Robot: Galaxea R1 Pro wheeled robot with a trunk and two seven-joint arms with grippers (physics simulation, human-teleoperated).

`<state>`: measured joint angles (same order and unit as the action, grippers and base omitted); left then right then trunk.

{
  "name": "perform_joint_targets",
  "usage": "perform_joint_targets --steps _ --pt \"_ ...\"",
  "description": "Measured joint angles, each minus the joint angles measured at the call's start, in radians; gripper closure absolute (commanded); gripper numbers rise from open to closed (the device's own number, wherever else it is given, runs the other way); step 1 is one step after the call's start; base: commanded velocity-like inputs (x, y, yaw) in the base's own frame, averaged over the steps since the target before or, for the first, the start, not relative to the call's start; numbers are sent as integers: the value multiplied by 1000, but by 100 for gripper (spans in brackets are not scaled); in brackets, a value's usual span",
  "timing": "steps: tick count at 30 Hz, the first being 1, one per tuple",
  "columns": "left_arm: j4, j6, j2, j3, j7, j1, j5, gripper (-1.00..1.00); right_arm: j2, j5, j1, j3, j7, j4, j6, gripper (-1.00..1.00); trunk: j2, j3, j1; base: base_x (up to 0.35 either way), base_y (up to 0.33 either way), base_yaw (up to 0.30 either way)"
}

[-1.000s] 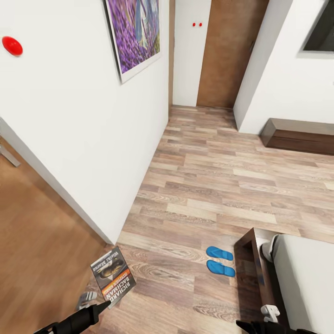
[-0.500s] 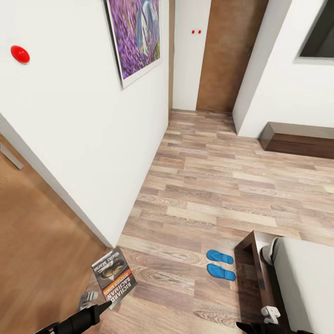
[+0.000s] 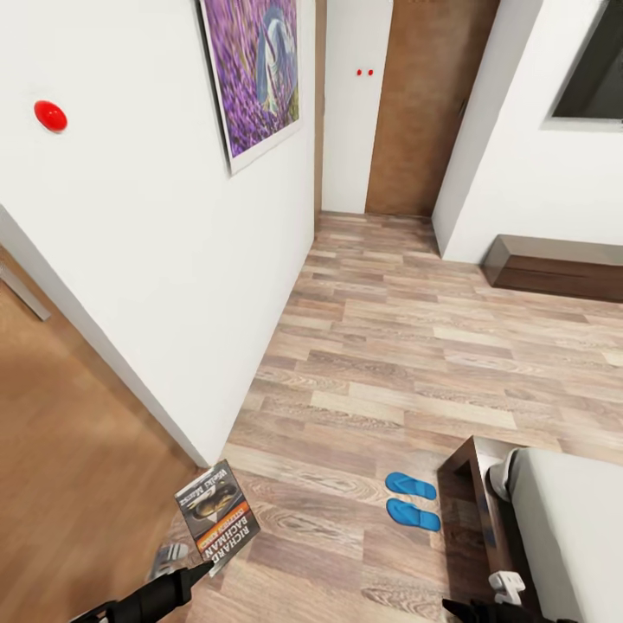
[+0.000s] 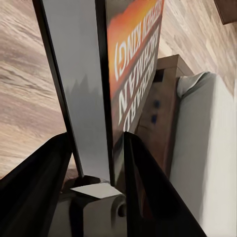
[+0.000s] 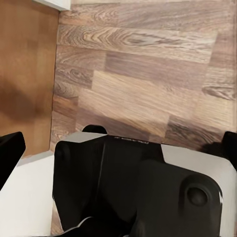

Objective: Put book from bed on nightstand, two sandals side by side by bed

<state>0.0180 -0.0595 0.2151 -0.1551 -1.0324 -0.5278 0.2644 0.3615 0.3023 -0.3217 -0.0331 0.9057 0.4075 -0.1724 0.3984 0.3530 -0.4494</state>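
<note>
A: Head view first. Where is the book?
B: Near left, held upright above the wood-plank floor at the tip of the left end effector. Its cover faces the camera, with the long axis running up and away from the fingers. It is off the bed, which sits at the near right corner.

A: And the sandals?
B: Both blue ones lie flat on the floor, side by side and nearly touching, just left of the bed's dark frame. That half looks done, I judge.

A: Any nightstand?
B: I cannot pick one out. There is a white wall with a purple picture on the left, and a long low dark bench cabinet against the far right wall, which is not it.

A: Left wrist view?
B: The book stands clamped between the two dark fingers, edge-on, its orange band toward the bed beyond.

A: Right wrist view?
B: The right end effector looks down at bare floor. Its fingertips sit far apart at the picture's edges with nothing between them.

A: So what does the next move turn on?
B: The left arm carries the book, so the nightstand must first come into sight, likely past the bed.
</note>
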Motion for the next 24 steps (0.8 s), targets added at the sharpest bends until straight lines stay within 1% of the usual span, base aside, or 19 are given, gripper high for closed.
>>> perform_joint_targets --steps 5,7,8,9,11,12,14,15,16,17,18,19,20,24 --pt "0 -1 -8 3 2 0 -1 100 0 0 0 1 0 1 8 -100 0 -8 0 0 0 -28" --pt "1 -1 -10 3 12 0 -2 100 0 0 0 1 0 0 8 -100 0 -11 0 0 0 -9" --pt "3 -1 -12 2 30 0 -2 100 0 0 0 1 0 0 8 -100 0 -13 0 0 0 -4" --pt "21 0 -20 3 85 0 -2 100 0 0 0 1 0 1 9 -100 0 -14 0 0 0 -2" --pt "91 1 -48 -5 203 0 1 100 0 0 0 2 1 0 9 -100 0 -18 0 0 0 -1" --pt "105 1 -56 -4 225 1 -1 100 0 1 0 1 1 0 9 -100 0 -19 0 0 0 0" --pt "137 -1 -88 15 275 1 -2 100 1 1 0 0 1 -1 9 -100 0 -23 0 0 0 -15" --pt "145 -2 -105 34 287 1 -11 100 2 1 0 0 1 -3 9 -100 0 -24 0 0 0 -33" --pt "148 -2 -112 49 292 1 -20 100 2 1 0 -1 2 -6 9 -100 0 -26 0 0 0 -47" --pt "151 -2 -122 73 298 1 -35 100 3 1 0 -1 2 -16 9 -100 0 -27 0 0 0 -56" --pt "152 -2 -127 104 302 1 -56 100 3 1 0 -1 3 -30 9 -100 0 -29 0 0 0 -61" --pt "142 -4 -131 126 311 1 -75 100 2 1 0 -2 2 -56 9 -100 0 -30 0 0 0 -43" --pt "125 -7 -132 136 317 1 -81 100 2 1 0 -3 2 -73 9 -100 0 -32 0 0 0 -27" --pt "87 -41 -136 143 330 1 -85 100 1 2 0 -2 2 -97 9 -100 0 -39 0 0 0 -12"
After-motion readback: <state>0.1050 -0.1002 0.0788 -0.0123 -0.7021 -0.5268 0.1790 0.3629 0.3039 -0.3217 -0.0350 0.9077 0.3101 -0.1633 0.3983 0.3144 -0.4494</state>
